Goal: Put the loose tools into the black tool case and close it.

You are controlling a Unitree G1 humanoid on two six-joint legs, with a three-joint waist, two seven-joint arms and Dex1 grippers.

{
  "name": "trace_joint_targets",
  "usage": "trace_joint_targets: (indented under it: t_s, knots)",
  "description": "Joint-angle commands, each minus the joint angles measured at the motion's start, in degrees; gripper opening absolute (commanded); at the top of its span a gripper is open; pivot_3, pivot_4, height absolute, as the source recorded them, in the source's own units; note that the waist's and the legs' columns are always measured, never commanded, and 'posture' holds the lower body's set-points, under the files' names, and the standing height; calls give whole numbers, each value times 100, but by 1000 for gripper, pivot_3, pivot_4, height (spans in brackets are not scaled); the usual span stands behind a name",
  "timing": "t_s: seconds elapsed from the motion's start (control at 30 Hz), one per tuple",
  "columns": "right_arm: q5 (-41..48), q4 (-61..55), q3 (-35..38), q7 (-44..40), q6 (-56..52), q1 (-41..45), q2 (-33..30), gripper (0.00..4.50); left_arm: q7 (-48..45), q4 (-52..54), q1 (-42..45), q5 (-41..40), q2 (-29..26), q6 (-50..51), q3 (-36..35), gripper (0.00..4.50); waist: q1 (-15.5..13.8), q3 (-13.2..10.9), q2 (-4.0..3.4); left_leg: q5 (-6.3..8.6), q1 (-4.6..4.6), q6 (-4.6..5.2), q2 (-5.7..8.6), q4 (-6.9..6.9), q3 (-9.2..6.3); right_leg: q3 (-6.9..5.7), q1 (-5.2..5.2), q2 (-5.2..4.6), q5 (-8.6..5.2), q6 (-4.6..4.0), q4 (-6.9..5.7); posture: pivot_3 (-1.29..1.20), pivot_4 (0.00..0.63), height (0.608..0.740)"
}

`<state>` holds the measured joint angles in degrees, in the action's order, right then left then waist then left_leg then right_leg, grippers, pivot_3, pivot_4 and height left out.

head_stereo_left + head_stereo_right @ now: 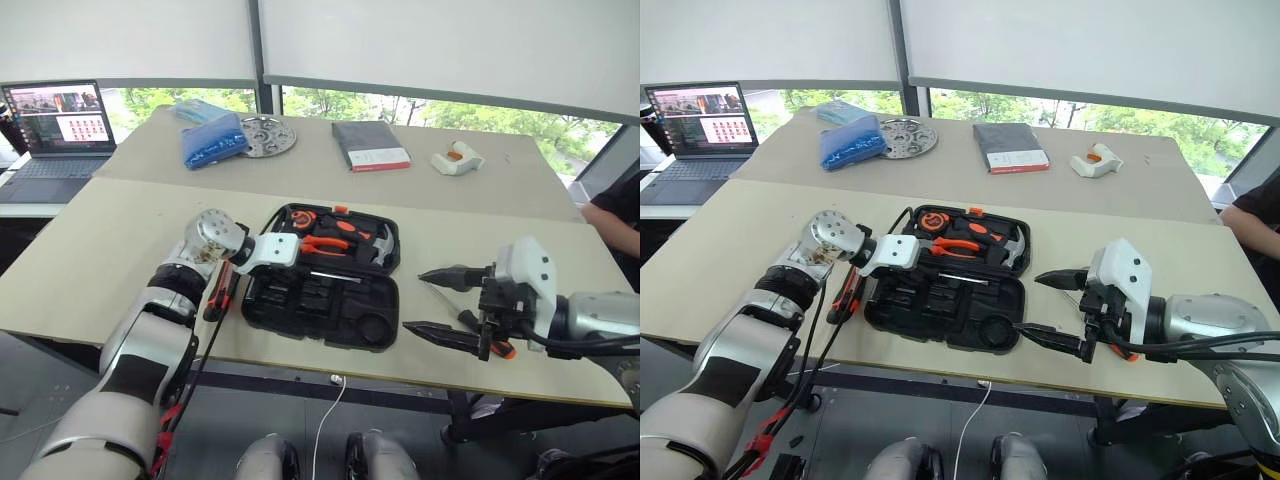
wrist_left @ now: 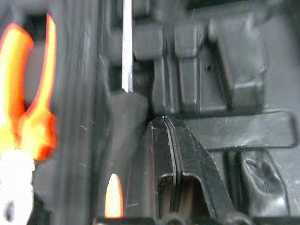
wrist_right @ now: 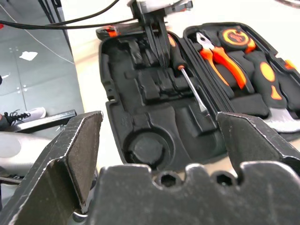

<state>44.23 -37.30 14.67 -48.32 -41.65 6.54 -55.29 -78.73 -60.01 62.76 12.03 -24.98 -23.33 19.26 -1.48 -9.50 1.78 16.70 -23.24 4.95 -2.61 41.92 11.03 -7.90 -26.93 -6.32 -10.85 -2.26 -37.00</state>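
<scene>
On the far left a laptop (image 1: 58,130) stands open on a side desk, and beyond it on the back desk lie a blue bag (image 1: 212,140) and a round metal plate (image 1: 264,135). On the front desk (image 1: 90,250) an orange-and-black utility knife lies loose, just beside the left edge of the black tool case (image 1: 322,288) and partly under the left arm. The left gripper (image 2: 171,140) reaches over the left part of the open case; in the left wrist view its two black fingers (image 2: 187,154) are pressed together with nothing between them, so it is closed and empty, just beside a screwdriver (image 3: 187,77) that lies in the case along the hinge line with its steel shaft pointing away from the gripper. The case lies open and flat near the front edge of the desk. Its far half holds an orange tape measure (image 3: 233,37), orange-handled pliers (image 1: 325,243) and a steel-headed hammer (image 1: 381,245); the near half shows mostly bare moulded slots and a round recess. Behind the case, on the back desk, there is a dark grey flat book (image 1: 370,145) with a red-white label, and further right a small white and orange object (image 1: 457,159). To the right of the case the right gripper (image 1: 440,303) hangs above the desk with its jaws wide apart, holding nothing. Just beneath it an orange and black screwdriver (image 1: 490,343) lies on the desk, partly hidden. At the far right edge a person's arm (image 1: 612,215) in a dark sleeve rests by the desk.
</scene>
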Motion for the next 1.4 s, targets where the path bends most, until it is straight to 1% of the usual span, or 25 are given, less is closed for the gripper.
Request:
trace_joint_targets:
  t_s: [0.03,0.2,0.33,0.47,0.57,0.77,0.9,1.13,1.17,1.27,1.37,1.4]
  knots:
    - [162,-251,292,76,-21,-94,14,4500,-135,-87,47,-65,29,49,-48,39,8,0,-1,3,-1,6,0,3,0,1,1,-11,3,5,1,0,150,718]
    - [224,-293,373,140,-17,-225,8,4500,-1133,126,243,-788,-76,882,-535,39,46,0,-1,9,-13,17,0,17,0,3,-5,-10,5,11,2,0,150,718]
    - [231,-258,341,165,8,-209,3,4500,-1339,220,366,-955,-78,1284,-683,39,72,0,-1,7,-27,16,0,26,0,0,-13,12,-1,14,0,0,150,718]
    - [209,-189,263,179,26,-110,13,4500,-1018,83,570,-959,52,1429,-797,39,77,0,0,8,-29,16,5,28,1,1,-13,13,-5,21,1,0,150,718]
    - [207,-174,251,171,29,-91,19,4500,-460,-136,527,-550,113,1022,-560,39,76,0,-1,8,-27,17,5,28,0,4,-12,11,-6,22,2,0,150,718]
    - [204,-167,237,185,19,-93,43,4500,-301,-331,271,-172,193,523,-240,39,90,0,-1,8,-25,17,4,27,0,9,-12,10,-5,21,1,0,150,718]
    - [198,-146,239,224,2,-89,77,4500,67,-486,217,63,203,285,-105,39,84,1,-1,9,-19,17,5,28,0,11,-7,0,-5,21,1,0,150,718]
    - [164,-94,276,263,35,-163,90,4500,19,-583,298,-53,135,225,-243,39,90,1,-2,9,-9,18,4,27,0,11,-2,-7,-5,22,-2,0,150,718]
    - [145,-78,273,286,46,-168,103,4500,-8,-566,328,-141,130,269,-330,39,91,1,-2,9,-9,18,4,27,0,11,-2,-6,-5,22,-2,0,150,718]
    - [126,11,426,385,-8,-252,118,4500,-362,-447,605,-860,126,1023,-978,39,99,1,-1,9,-12,18,4,27,0,11,-4,-6,-5,22,-3,0,150,718]
    - [135,39,831,349,-104,-626,30,4500,-938,-13,758,-1508,-90,1917,-1483,758,96,-1,1,8,-28,18,3,29,0,5,-15,1,-5,22,-4,0,150,718]
    - [108,24,1060,321,-120,-837,8,4500,-1008,268,719,-1683,-198,2147,-1620,1141,93,-1,1,8,-32,18,3,30,0,3,-19,11,-5,22,-4,0,150,718]
